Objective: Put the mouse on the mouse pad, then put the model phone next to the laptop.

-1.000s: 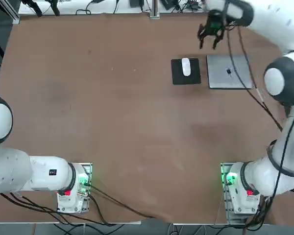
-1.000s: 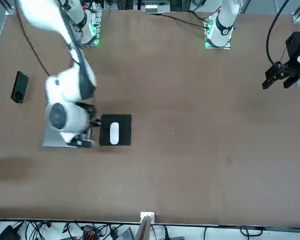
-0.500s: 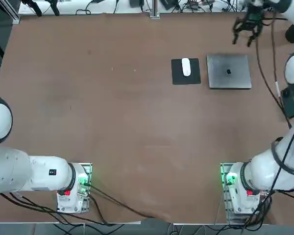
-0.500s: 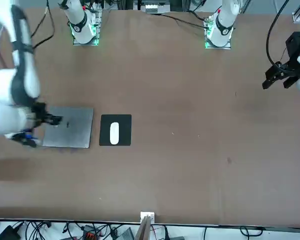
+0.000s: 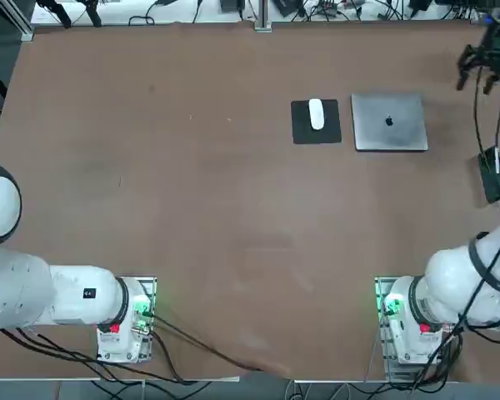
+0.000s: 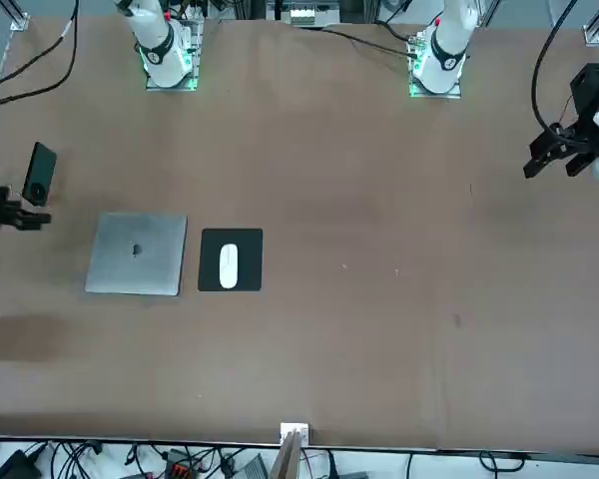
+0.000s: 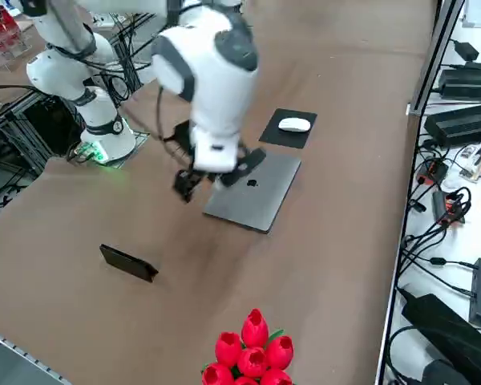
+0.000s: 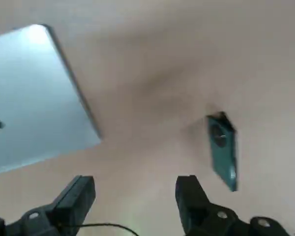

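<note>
We see the small smooth white oval mouse (image 5: 317,114) lying on the flat black square mouse pad (image 5: 302,132), with a margin of black around it, nearer the pad's far edge than the edge facing the arms' bases. Just to the right of the pad, a narrow strip of brown tabletop (image 5: 233,217) between them, we have the silver-grey metal laptop (image 5: 383,133), its lid closed and a dark apple logo (image 5: 389,121) at the centre. The slim dark teal rectangular model phone (image 6: 39,175) is farther right and closer to the bases, apart from the laptop, its round black camera ring (image 8: 218,134) at the end away from the bases. In our right side view it looks raised on a long edge rather than lying flat. Our black two-finger right gripper (image 8: 135,182) hangs above the table to the right of the laptop, its fingers wide apart with nothing between them and touching neither phone nor laptop. A bunch of red tulip-like flowers (image 7: 252,357) with green leaves shows in the foreground of our right side view.
</note>
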Motion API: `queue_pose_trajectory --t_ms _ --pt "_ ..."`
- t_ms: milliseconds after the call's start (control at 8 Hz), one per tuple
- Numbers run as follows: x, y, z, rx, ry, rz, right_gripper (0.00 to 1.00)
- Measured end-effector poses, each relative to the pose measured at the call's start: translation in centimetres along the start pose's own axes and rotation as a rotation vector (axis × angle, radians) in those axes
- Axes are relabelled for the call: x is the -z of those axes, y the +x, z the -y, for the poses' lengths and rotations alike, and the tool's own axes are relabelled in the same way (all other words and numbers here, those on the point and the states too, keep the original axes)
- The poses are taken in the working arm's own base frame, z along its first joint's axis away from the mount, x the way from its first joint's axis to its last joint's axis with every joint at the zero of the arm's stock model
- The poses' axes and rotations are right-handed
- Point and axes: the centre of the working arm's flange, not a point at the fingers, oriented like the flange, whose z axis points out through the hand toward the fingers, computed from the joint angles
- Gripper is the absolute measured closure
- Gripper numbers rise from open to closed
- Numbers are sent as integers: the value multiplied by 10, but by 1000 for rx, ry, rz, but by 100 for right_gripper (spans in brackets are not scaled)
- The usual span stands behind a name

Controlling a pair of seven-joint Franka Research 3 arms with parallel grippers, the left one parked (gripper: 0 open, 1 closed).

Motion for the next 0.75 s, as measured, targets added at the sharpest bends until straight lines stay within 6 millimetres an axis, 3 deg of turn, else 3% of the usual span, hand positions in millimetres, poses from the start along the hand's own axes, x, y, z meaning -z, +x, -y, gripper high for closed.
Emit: queue_pose_trajectory --t_ms 250,375,625,750 --pt "-47 -27 -79 48 37 -53 0" --pt "-77 -43 -109 54 54 -72 0" --pt "-138 -68 -149 71 76 -114 0" --pt "-160 -77 -159 69 85 -124 0"
